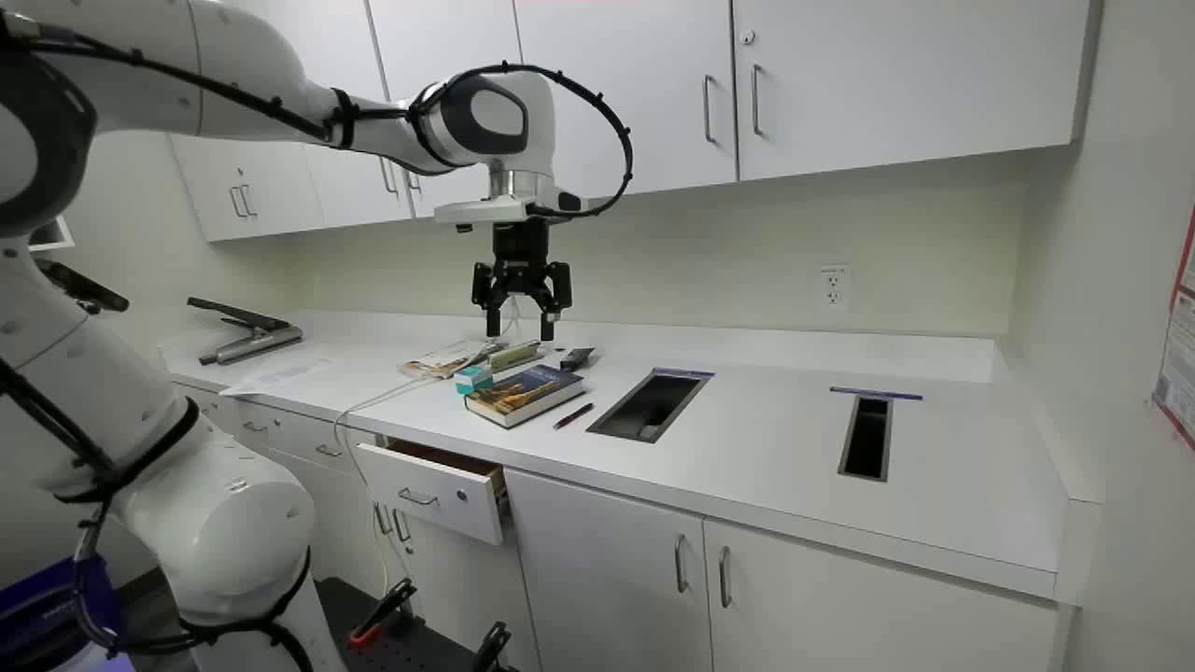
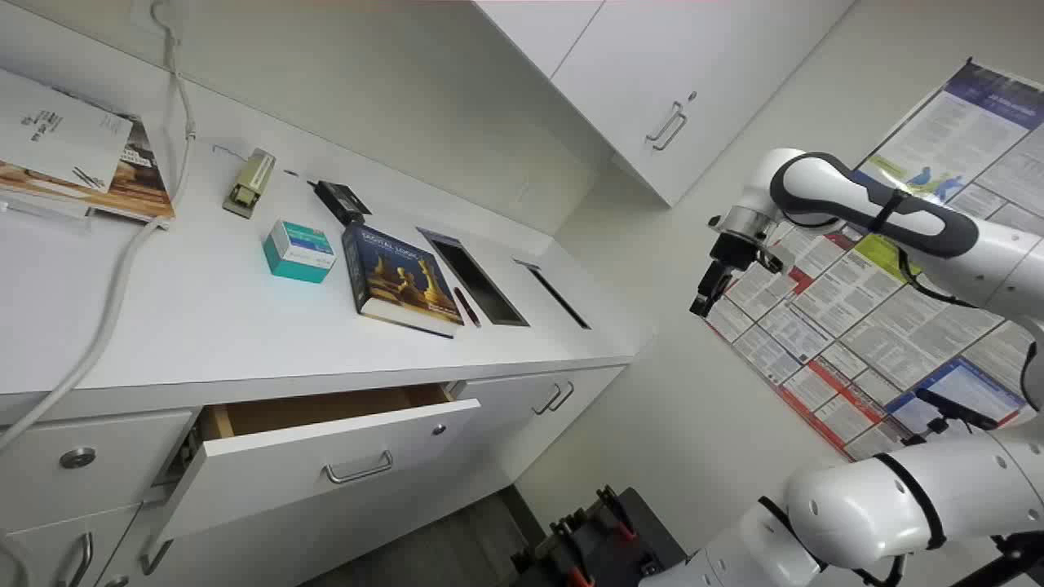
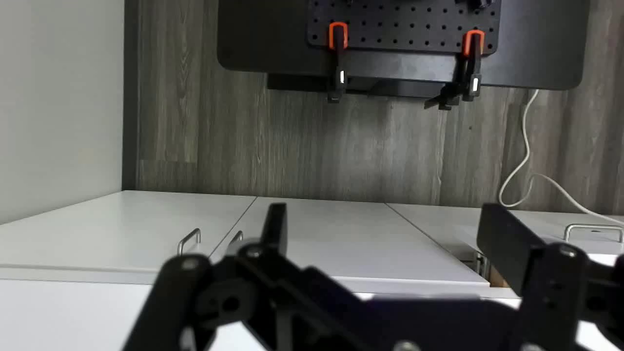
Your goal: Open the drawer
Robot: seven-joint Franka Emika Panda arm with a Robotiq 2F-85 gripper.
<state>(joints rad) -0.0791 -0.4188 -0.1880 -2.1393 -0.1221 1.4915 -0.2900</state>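
While the drawer (image 2: 302, 463) juts outward, its long axis parallels the counter (image 2: 220, 334).

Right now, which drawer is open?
The drawer nearest the book: it juts out, baring its wooden inside. The other drawers in view sit flush.

Legible in an exterior view: the book (image 2: 408, 281) bears the words DIGITAL LOGIC in capitals; the smaller lettering on it is unclear. Print noted but unreadable — too small or blurred — on the wall posters (image 2: 864, 326), the teal-and-white box (image 2: 300, 251), the white sheet (image 2: 61, 143) and the wall outlet (image 1: 835, 287).
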